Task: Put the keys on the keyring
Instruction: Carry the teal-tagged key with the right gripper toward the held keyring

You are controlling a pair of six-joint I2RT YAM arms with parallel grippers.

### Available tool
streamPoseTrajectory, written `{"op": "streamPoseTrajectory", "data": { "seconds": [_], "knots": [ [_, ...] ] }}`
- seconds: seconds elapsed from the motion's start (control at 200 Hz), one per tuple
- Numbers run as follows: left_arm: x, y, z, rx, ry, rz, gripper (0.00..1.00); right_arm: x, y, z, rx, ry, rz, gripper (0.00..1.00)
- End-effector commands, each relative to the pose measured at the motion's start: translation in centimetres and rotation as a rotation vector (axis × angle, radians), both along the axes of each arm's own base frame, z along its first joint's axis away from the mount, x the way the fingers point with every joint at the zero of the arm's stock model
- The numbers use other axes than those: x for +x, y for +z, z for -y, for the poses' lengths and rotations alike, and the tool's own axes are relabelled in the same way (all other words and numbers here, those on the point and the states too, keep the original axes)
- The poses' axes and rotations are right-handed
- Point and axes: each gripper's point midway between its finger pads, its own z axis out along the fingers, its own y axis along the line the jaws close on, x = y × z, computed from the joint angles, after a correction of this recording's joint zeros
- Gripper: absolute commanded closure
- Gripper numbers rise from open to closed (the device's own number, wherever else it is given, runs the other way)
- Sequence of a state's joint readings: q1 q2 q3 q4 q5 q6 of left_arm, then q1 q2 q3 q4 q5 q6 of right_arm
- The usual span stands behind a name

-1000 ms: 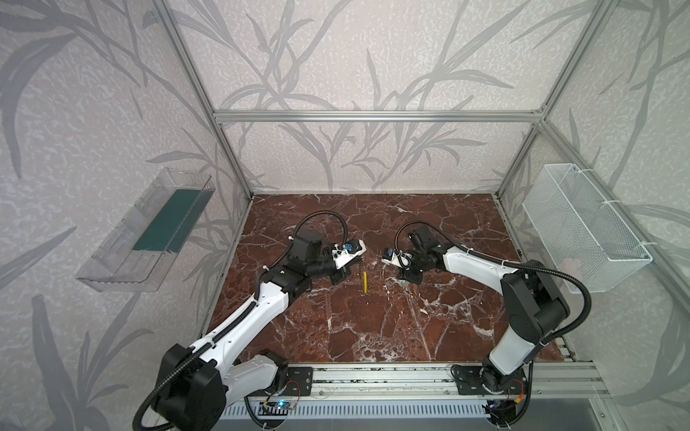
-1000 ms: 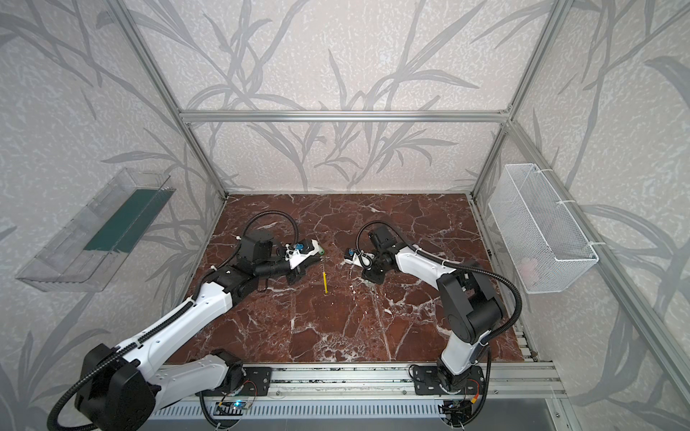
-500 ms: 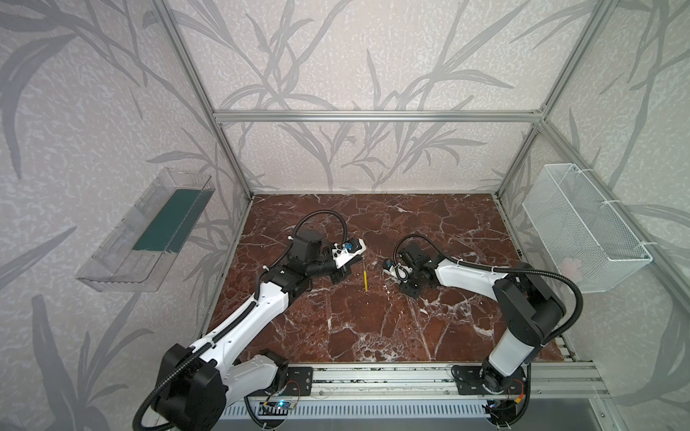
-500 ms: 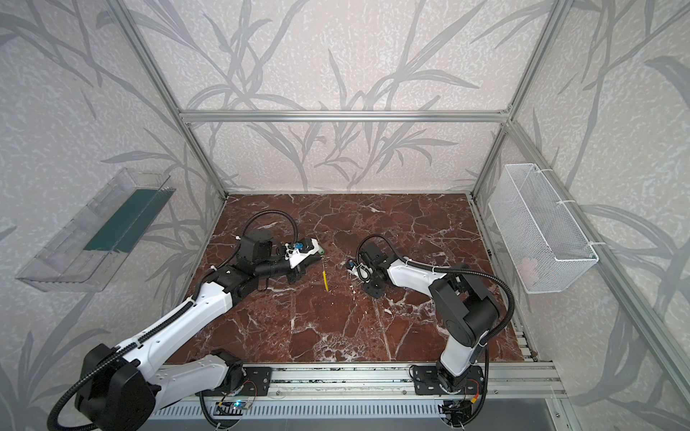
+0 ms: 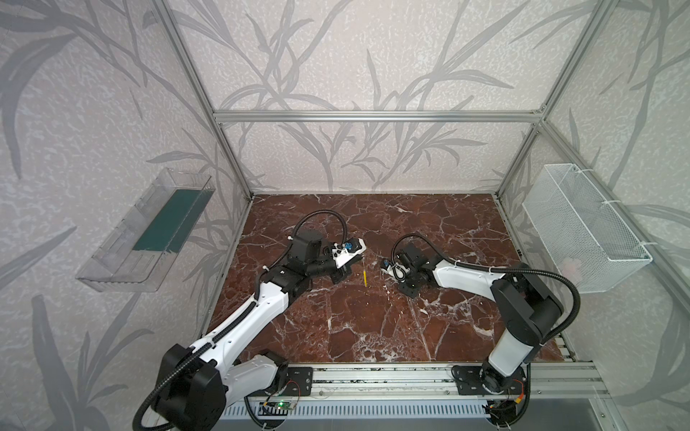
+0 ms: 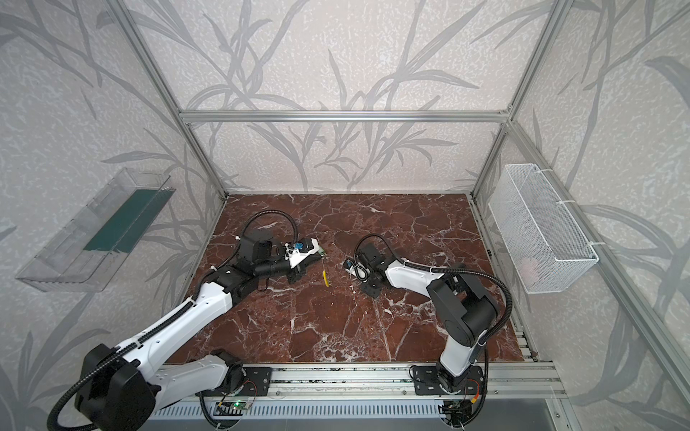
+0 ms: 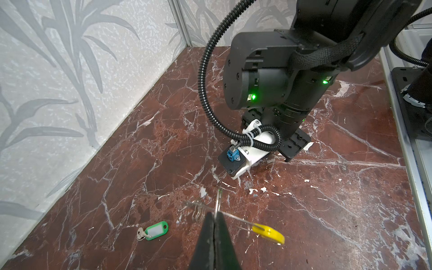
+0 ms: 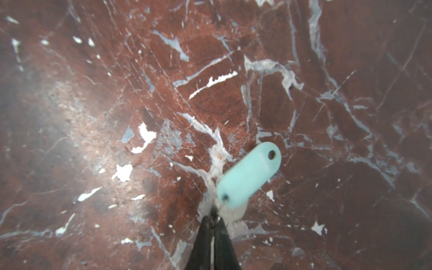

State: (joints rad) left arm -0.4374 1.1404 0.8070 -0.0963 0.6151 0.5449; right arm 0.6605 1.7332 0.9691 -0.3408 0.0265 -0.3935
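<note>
Two keys are seen: the green key (image 7: 155, 231) is laid flat on the marble table (image 7: 327, 210), while the mint key (image 8: 249, 174) is pinched at one end by the closed right gripper (image 8: 212, 219). The keyring (image 7: 268, 232) is clamped at its wire by the left gripper (image 7: 214, 214).

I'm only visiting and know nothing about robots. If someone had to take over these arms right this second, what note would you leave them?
Left gripper: shut on the large thin grey metal keyring with a yellow sleeve.
Right gripper: shut, apparently pinching the metal end of a small key with a mint plastic head. The view is blurred, so I cannot tell whether the key is lifted.
Second small key with a green plastic head: lying loose on the red marble table, apart from both grippers.
Done: ring gripped, and apparently one key.
Left: thread both keys onto the ring.
</note>
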Motion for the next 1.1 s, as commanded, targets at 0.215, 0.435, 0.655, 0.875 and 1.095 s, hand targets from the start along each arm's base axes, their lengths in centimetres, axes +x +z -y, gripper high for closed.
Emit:
{"op": "streamPoseTrajectory", "data": {
  "seconds": [0.215,0.435,0.655,0.875,1.095],
  "knots": [
    [-0.2,0.8,0.3,-0.034,-0.018,0.015,1.0,-1.8,2.3,-0.1,0.04,0.125,0.025,1.0],
    [-0.3,0.7,0.3,-0.04,-0.02,0.014,1.0,-2.5,3.5,-0.7,0.117,0.187,0.027,1.0],
    [-0.7,0.2,0.3,-0.037,-0.031,0.007,1.0,-2.9,5.6,-1.7,0.273,0.236,0.062,1.0],
    [-1.2,-0.2,0.4,-0.036,-0.038,-0.005,1.0,-3.9,7.3,-1.6,0.405,0.29,0.116,1.0],
    [-1.9,-1.0,1.1,-0.024,-0.065,-0.014,1.0,-4.3,9.3,-1.6,0.51,0.323,0.166,1.0]
  ]
}}
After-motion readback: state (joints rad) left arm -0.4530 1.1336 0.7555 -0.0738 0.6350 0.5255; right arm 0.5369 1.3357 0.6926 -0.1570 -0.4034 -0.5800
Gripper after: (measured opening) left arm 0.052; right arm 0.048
